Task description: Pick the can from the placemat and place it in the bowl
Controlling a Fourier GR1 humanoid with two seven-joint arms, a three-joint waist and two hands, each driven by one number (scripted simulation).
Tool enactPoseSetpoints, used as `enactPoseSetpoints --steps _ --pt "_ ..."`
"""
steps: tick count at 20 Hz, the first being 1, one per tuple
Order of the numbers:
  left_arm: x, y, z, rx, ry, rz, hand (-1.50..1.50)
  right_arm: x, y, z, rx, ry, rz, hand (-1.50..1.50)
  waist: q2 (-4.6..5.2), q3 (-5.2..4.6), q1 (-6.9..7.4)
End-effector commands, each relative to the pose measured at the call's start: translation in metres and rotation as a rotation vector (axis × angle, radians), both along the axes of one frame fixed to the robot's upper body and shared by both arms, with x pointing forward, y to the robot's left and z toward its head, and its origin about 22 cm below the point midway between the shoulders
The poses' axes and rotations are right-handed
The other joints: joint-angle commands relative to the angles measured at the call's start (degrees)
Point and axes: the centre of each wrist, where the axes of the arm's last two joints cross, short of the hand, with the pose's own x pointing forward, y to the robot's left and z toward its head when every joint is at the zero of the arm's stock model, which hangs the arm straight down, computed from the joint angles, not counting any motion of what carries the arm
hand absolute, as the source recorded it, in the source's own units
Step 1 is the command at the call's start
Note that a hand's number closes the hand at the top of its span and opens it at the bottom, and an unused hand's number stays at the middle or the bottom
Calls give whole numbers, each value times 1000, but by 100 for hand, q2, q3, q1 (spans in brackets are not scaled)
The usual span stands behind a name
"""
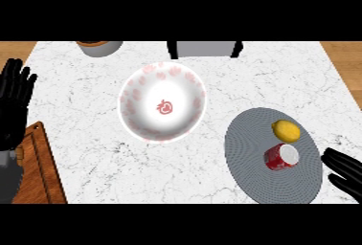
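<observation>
Now, cylindrical can (283, 157), ribbed round placemat (247, 160), glossy bowl (131, 95)

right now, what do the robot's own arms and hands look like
The left hand is glossy black with long, slender fingers, on a plain grey forearm. The right hand is the same black; its forearm is out of view. No cables, markings or sleeves show.

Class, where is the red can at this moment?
In the head view, the red can sits on the grey placemat at the right, just below the lemon, with the right hand close by at its right.
</observation>
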Motion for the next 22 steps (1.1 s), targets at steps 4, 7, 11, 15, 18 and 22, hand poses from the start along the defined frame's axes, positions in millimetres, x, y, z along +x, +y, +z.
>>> enactPoseSetpoints --steps 4,7,11,15,18,22 --pt "1 -2 1 -5 -5 -14 0 5 -16 49 -408 120 -26 -150 5 3 53" --pt "5 -9 5 0 -15 -24 0 3 -13 53 -548 154 5 -150 13 9 76" --pt "5 6 -2 -3 0 -21 0 11 -28 63 -571 185 -6 -150 25 12 128" --pt "12 -3 12 15 -16 -36 0 6 -19 39 -586 191 -49 -150 29 15 175" --pt "8 -2 18 -9 -7 -53 0 22 -18 21 -590 193 -42 -150 44 18 262" --pt "11 -17 -15 -14 -2 -28 0 31 -33 20 -599 230 -39 -150 37 16 183"
